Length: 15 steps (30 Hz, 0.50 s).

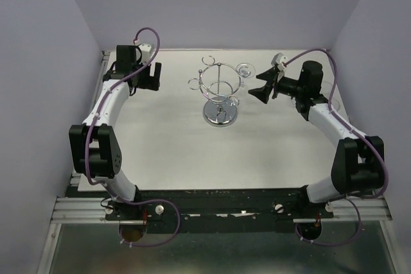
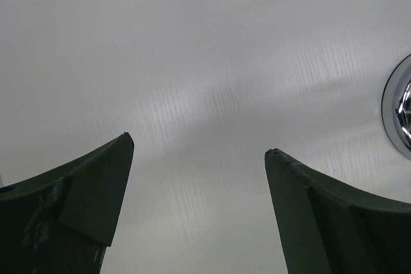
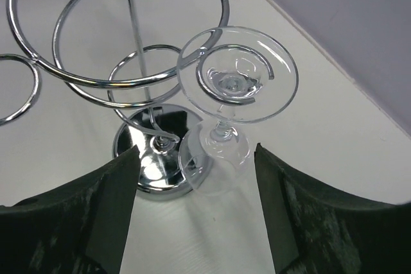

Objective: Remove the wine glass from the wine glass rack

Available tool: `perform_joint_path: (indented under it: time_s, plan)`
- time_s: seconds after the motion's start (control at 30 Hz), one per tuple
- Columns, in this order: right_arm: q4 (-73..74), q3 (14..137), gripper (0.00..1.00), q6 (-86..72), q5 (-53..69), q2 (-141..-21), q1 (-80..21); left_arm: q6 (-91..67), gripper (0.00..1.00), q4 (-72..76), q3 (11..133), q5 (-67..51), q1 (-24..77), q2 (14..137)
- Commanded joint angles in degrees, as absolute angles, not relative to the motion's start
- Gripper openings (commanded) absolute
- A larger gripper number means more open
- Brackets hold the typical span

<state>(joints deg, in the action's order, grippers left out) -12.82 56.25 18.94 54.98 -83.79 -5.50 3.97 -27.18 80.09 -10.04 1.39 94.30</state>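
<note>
Our left gripper (image 2: pixel 199 145) gapes wide, empty. On the rack (image 1: pixel 220 91), the glass (image 3: pixel 221 126) hangs foot-up at 2 o'clock. Our right gripper (image 3: pixel 196 150), spread and empty, faces it (light, slick, fragile, we judge): we'd pinch the stem gently.

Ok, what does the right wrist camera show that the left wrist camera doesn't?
Only the right wrist view shows the wine glass hanging upside down from a loop of the wine glass rack, plus the right claw, open. Only the left wrist view shows the left claw, open over the table. Both share the rack's shiny round base and the white table.
</note>
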Motion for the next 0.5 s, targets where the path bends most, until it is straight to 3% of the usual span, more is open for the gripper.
perform_joint_path:
  time_s: [0.0,0.47]
  plan:
    - [-27.93,55.64,0.77,14.25,57.74,-89.02,-5.1,8.88,0.99,-31.64,82.26,-8.09,1.58,95.71]
    - [-36.02,61.43,0.66,10.99,59.24,-100.36,-5.36,13.1,0.99,-33.84,82.36,-6.6,2.9,96.68]
